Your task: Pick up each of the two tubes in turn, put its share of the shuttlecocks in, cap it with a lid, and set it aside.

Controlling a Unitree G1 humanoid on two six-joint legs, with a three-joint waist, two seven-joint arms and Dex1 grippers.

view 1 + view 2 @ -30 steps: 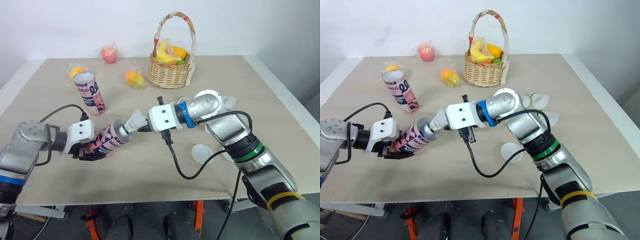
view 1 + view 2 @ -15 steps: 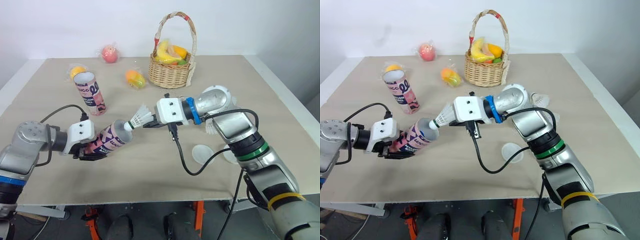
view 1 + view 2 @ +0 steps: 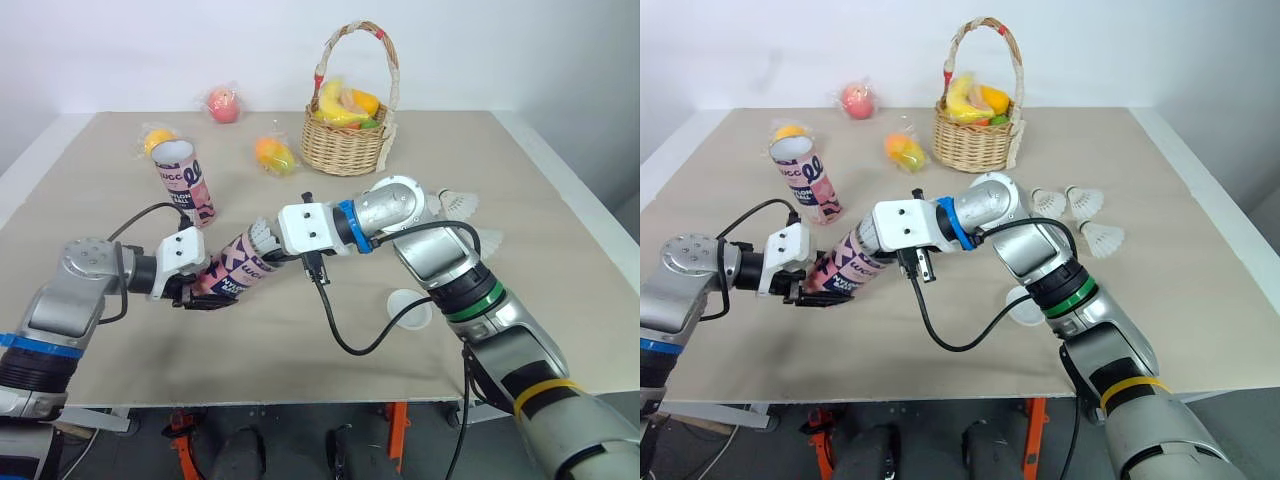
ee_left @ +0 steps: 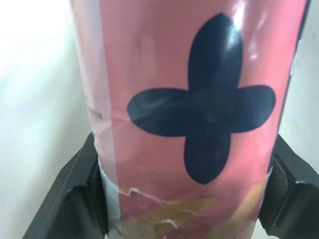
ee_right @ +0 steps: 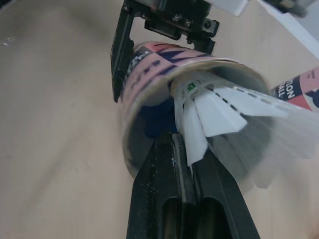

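Note:
My left gripper is shut on the lower part of a pink patterned tube, held tilted above the table with its open mouth toward my right arm. In the left wrist view the tube sits between the black fingers. My right gripper is shut on the feather skirt of a white shuttlecock, whose cork end is inside the tube's mouth. A second pink tube stands upright at the back left. Three loose shuttlecocks lie to the right.
A wicker basket of fruit stands at the back centre. Wrapped fruits lie at the back left. A white lid lies on the table under my right forearm. A black cable hangs from the right wrist.
The right gripper pulled the shuttlecock back from the tube mouth, then moved left and pushed its cork end in. The left arm lifted the tube toward it.

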